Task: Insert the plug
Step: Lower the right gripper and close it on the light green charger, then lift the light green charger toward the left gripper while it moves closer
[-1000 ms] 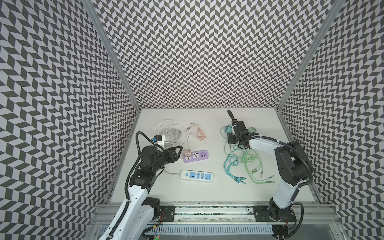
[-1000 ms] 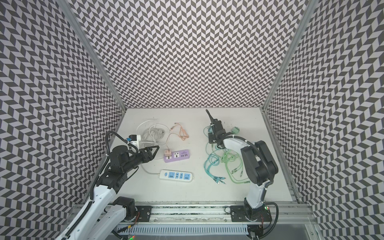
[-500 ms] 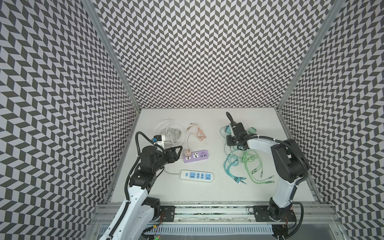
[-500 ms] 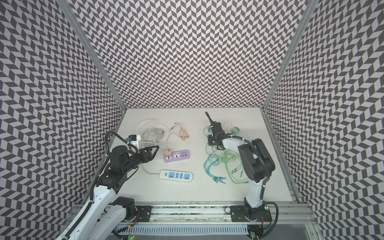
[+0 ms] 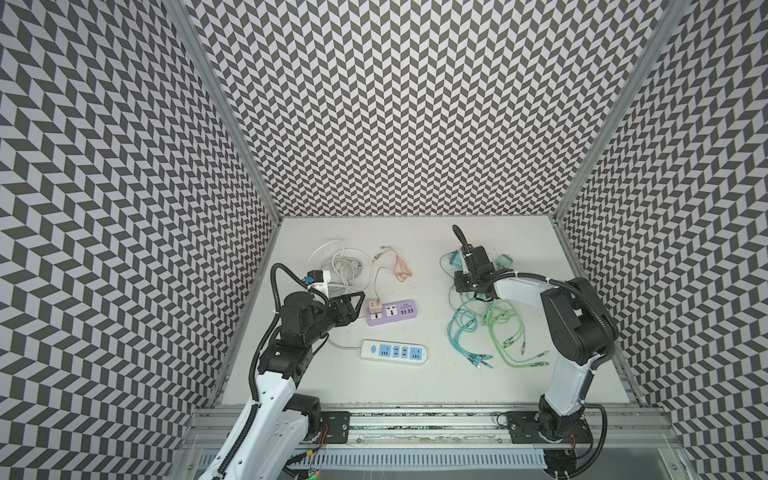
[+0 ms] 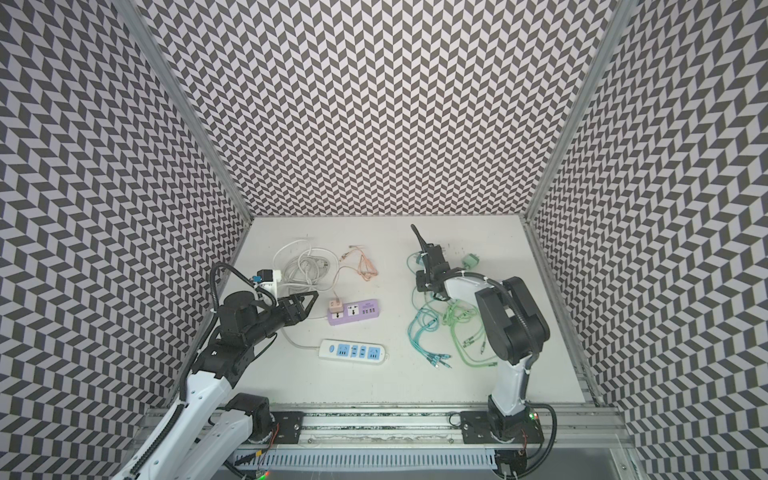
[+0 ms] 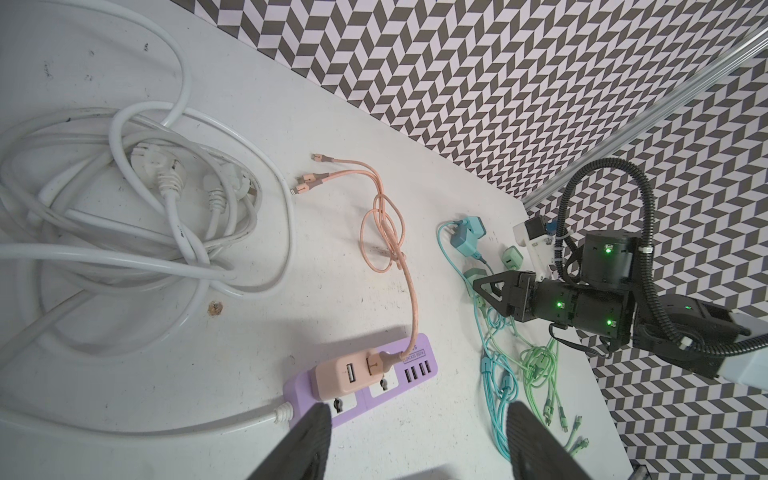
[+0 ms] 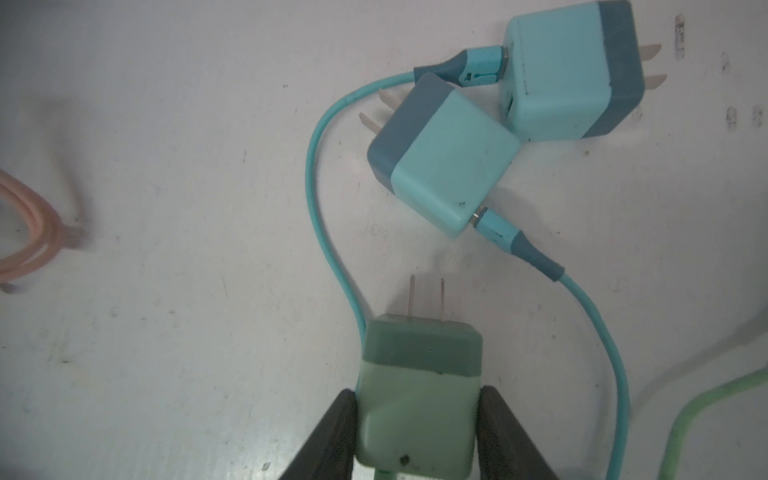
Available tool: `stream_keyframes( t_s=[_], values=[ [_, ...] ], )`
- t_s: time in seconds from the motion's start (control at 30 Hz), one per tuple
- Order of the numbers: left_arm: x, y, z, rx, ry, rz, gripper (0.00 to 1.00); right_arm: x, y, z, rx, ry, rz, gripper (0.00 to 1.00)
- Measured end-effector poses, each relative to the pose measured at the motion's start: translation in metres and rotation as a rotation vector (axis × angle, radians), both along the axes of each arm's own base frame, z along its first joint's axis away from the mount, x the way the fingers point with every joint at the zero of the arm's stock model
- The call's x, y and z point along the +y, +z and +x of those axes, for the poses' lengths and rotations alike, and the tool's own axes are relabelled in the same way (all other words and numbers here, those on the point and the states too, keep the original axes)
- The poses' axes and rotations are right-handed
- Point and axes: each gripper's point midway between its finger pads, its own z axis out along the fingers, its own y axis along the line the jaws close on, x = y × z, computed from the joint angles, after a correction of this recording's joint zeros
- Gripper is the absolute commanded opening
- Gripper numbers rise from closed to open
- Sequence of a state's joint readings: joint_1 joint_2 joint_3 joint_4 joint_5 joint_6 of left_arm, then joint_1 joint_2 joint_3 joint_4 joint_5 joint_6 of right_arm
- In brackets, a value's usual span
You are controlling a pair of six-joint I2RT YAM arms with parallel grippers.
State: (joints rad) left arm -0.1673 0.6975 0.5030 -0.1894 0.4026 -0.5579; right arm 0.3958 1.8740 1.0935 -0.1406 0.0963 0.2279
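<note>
Right gripper (image 8: 418, 395) clamped on the pale green square two-prong plug (image 8: 419, 374), not in any socket yet

In both top views my right gripper is over at the right of the white tabletop (image 5: 415, 386) by the loose teal and green charging cables (image 5: 478, 332). That's well apart from the lilac rectangular power strip (image 5: 392, 312) and the white-and-blue power strip (image 5: 395, 352) in the middle. My left gripper (image 5: 358, 300) hovers just beside the lilac strip's end. Left wrist view: my left fingers (image 7: 309, 432) stand apart with nothing between them, and a peach cube adapter (image 7: 340, 372) sits plugged into the lilac strip. Right wrist view: my two dark fingers (image 8: 332, 436) press both sides of the green plug, prongs pointing away from me, near two teal cube plugs (image 8: 444, 166). Can't tell if it's off the table.
</note>
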Motion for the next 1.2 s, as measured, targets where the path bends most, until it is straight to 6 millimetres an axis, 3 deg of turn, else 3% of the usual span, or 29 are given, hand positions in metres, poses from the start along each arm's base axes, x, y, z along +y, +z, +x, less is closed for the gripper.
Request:
stream_keyframes(
  t_s=[0.33, 0.77, 0.9, 1.2],
  values=[
    [0.000, 0.001, -0.001, -0.004, 0.000, 0.000, 0.69, 0.000, -0.005, 0.003, -0.006, -0.004, -0.002, 0.46],
    [0.000, 0.001, -0.001, -0.004, -0.002, -0.002, 0.69, -0.004, -0.001, 0.000, -0.016, 0.016, -0.015, 0.37],
    [-0.001, 0.001, -0.001, -0.003, -0.009, -0.007, 0.71, -0.002, 0.017, -0.003, -0.046, 0.049, -0.008, 0.35],
    [-0.012, 0.012, -0.005, -0.032, -0.079, -0.047, 0.78, 0.018, 0.091, -0.009, -0.187, 0.190, 0.079, 0.31]
  ],
)
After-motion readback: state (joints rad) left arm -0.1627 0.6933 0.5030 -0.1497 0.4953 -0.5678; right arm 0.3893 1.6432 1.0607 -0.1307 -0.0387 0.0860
